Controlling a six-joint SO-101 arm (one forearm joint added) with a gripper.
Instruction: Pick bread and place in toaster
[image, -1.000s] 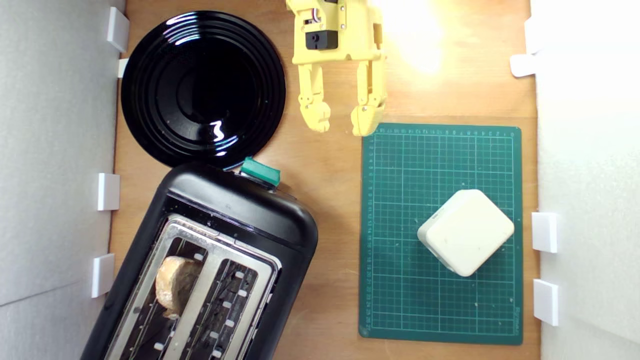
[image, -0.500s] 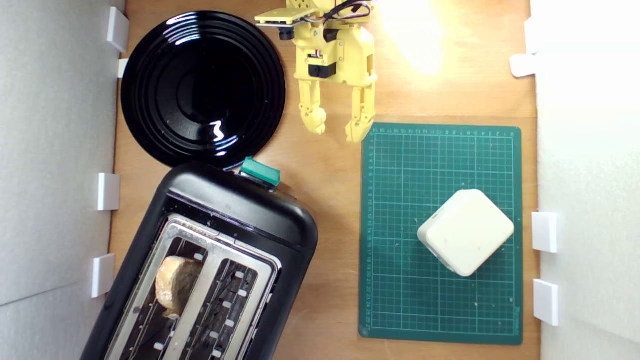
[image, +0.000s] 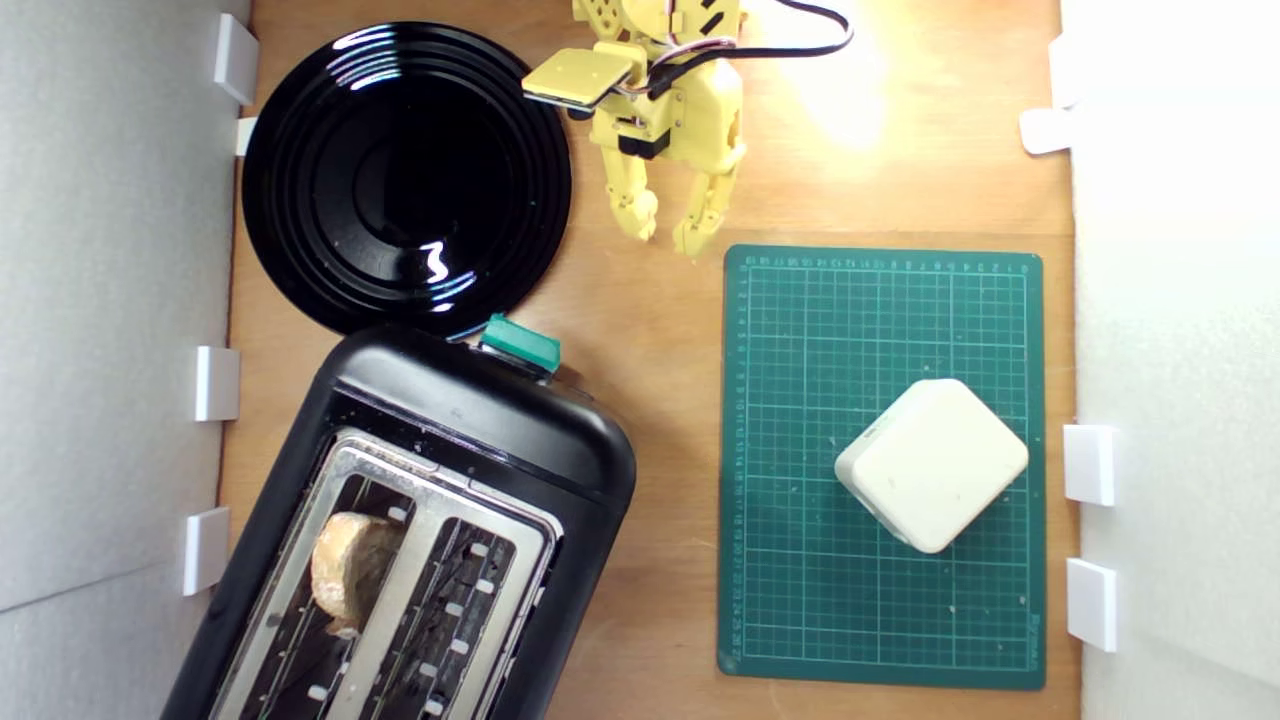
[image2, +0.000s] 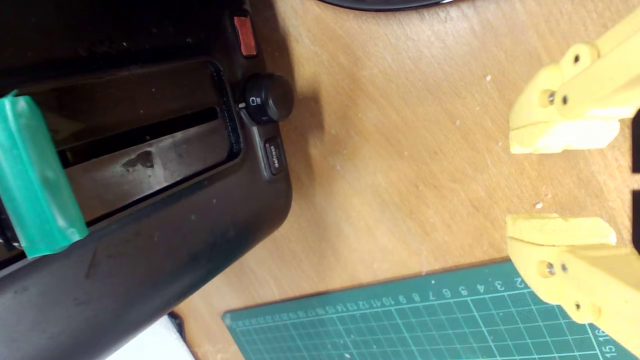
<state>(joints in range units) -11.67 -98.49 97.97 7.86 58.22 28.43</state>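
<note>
The green cutting mat (image2: 425, 320) bears printed ruler numbers along its edge, readable from 2 up to 16 (upside down in the wrist view); a small black button (image2: 273, 156) on the toaster (image2: 150, 240) reads "defrost"

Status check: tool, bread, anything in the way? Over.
Yellow tool open, empty, above bare wood. Tan-crusted bread slice sits in a slot of the glossy black toaster. Nothing in the way.
</note>
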